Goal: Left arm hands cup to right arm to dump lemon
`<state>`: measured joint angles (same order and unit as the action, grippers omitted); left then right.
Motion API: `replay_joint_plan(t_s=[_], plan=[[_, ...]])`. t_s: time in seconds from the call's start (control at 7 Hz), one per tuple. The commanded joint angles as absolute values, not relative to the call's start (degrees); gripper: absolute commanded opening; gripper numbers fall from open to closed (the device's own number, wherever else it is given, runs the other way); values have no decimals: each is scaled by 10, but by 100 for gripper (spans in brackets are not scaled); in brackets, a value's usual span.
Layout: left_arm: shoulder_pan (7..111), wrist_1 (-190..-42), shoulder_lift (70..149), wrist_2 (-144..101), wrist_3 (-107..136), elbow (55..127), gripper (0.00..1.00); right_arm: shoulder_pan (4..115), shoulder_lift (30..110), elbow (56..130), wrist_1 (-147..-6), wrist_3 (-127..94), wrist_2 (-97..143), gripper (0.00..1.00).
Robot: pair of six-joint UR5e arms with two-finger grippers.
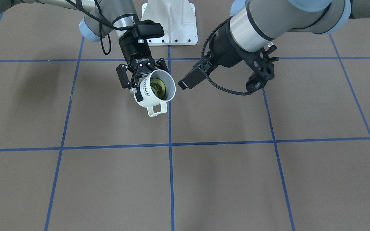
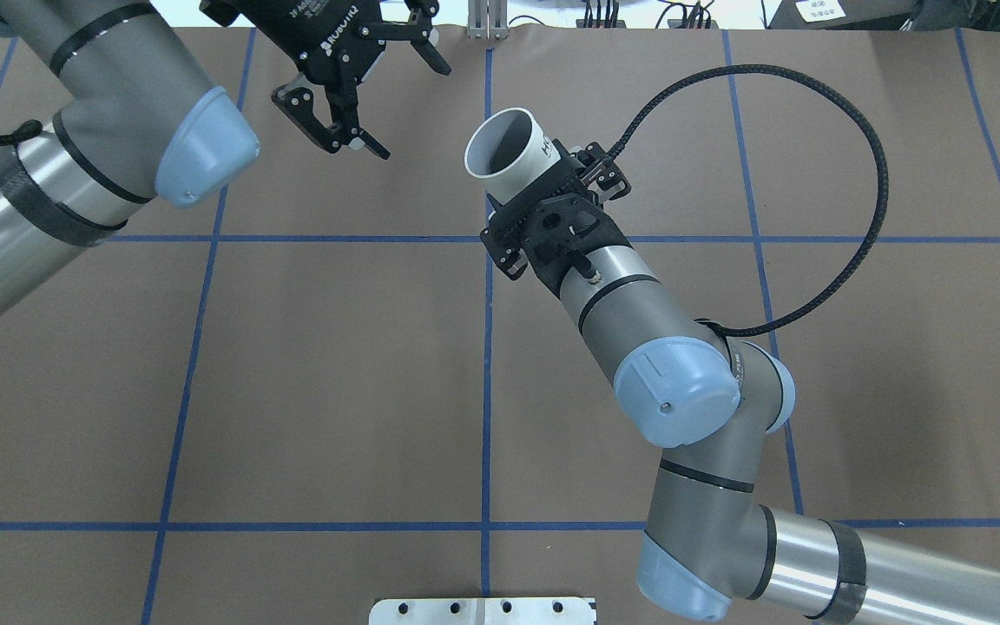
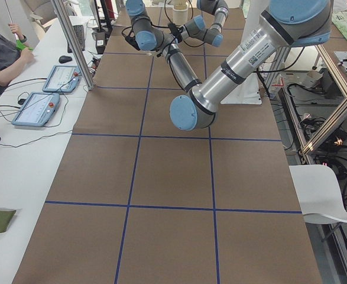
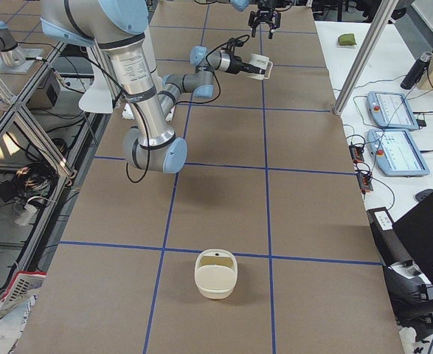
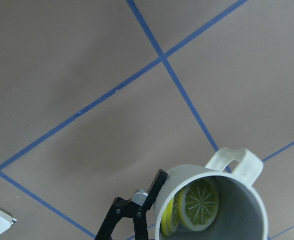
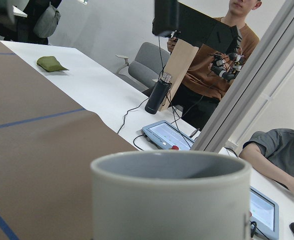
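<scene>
Over brown table (image 1: pixel 223 179), right arm (image 2: pixel 639 295) reaches forward, fingers (image 1: pixel 137 86) clamping tilted cup (image 1: pixel 145 98); left fingers (image 2: pixel 313 121) apparently apart.

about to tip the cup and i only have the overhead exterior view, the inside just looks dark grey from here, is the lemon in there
observer: yes. The front-facing view looks into the cup, and the lemon sits against its bottom.
operator: which way is the handle, cant see it
observer: the handle sticks out on the side away from the right gripper, and nothing touches it.
operator: anything to dump into
observer: the exterior right view shows a cream basket standing on the table toward the robot's right end, well apart from the cup.
</scene>
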<state>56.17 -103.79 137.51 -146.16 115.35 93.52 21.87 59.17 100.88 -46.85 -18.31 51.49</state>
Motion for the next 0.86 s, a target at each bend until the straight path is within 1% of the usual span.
replay_joint_plan(t_s=[0.0,0.14,0.43,0.57,0.71], plan=[[598,-1036,1321,-1459,955,939,100,223,605,1010,-470,-254,522,30],[604,-1036,1277,-1457,858,945,100,227,617,1010,-470,-293,523,30],[624,-1035,1214,-1421,691,950,100,250,630,1012,-470,-307,562,32],[624,-1035,1184,-1371,618,954,100,257,649,1023,-470,-326,576,33],[628,-1031,1142,-1336,493,953,100,264,669,1040,-470,-330,595,33]])
